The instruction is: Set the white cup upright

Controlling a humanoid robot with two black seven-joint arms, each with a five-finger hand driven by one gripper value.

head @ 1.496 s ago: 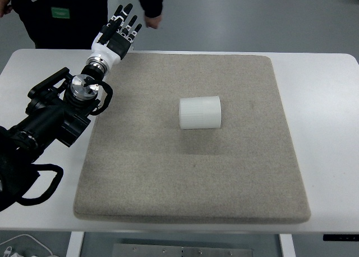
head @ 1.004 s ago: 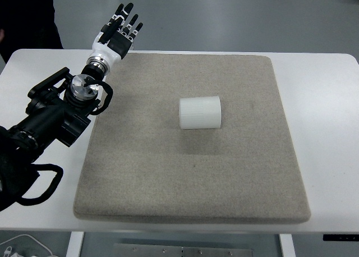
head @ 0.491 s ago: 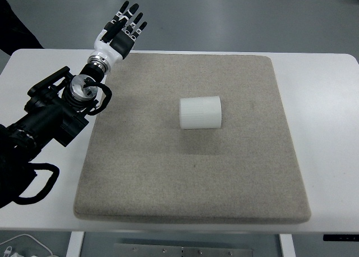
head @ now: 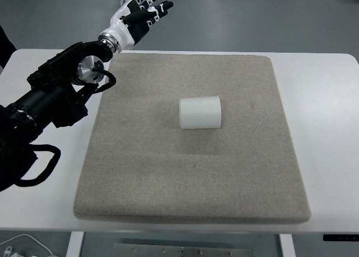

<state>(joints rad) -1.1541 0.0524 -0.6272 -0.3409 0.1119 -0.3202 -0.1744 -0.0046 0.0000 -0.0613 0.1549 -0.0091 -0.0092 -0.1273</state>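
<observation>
Black and white, the left hand [head: 137, 13] was what we saw first, high near the top of the picture, past the far left corner of the mat [head: 140, 173]. Its fingers [head: 160, 9] were spread and stretched out, pointing to the right and a little away from us, and they held nothing. Behind the hand, toward the left edge, we followed the white wrist, a round metal joint, and then the thick black left arm [head: 53, 102], which reached over the white table [head: 39, 212] with a loop of cable beside it.

From the hand, nearer to us and to the right, we found the white cup [head: 200, 112]. It lay on its side close to the middle of the grey mat, well apart from the hand, with its ribbed wall turned up. We could not tell which end was the open one. The mat covered most of the table, and bare white table showed on both sides of it.
</observation>
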